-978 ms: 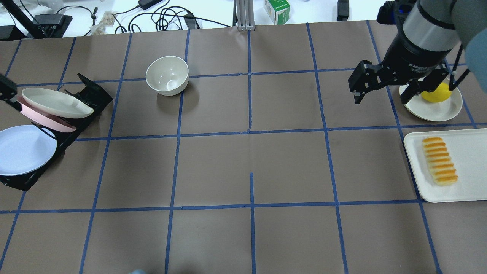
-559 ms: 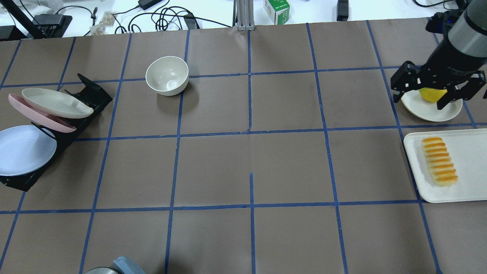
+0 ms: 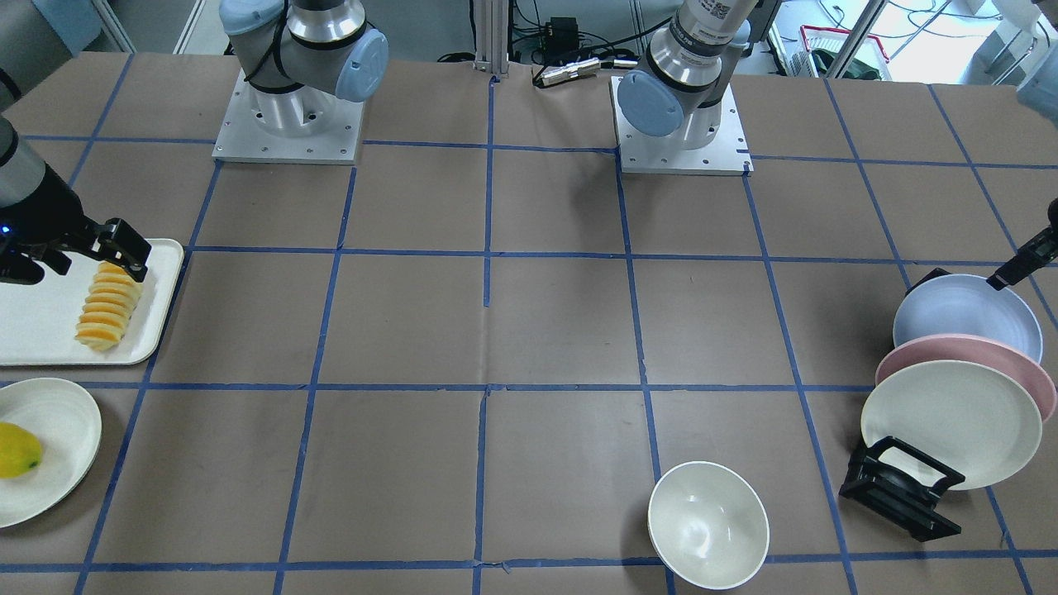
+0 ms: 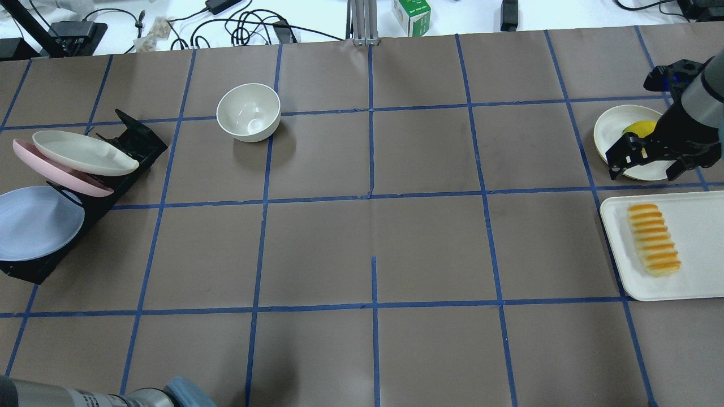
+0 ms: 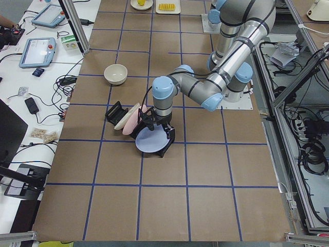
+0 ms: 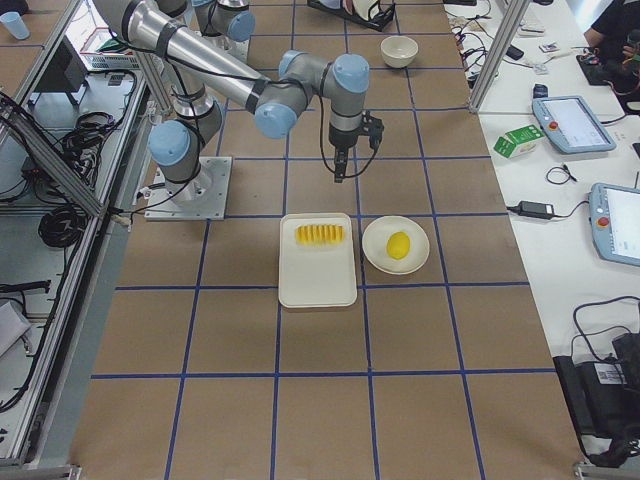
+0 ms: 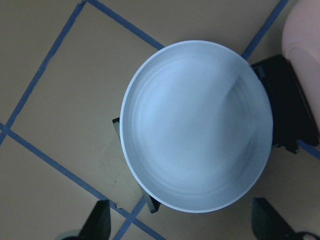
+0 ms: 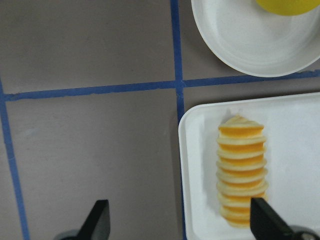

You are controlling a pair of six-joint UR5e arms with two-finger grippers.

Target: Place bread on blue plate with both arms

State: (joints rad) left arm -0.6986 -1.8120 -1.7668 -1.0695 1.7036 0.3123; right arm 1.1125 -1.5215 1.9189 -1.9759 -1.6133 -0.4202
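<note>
Lying fore-and-aft on white tray: bread

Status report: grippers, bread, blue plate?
Both open. Left gripper over round pale blue plate, in black rack. Right gripper near ridged orange-yellow bread loaf, on white tray. Pink plate racked close behind.
</note>
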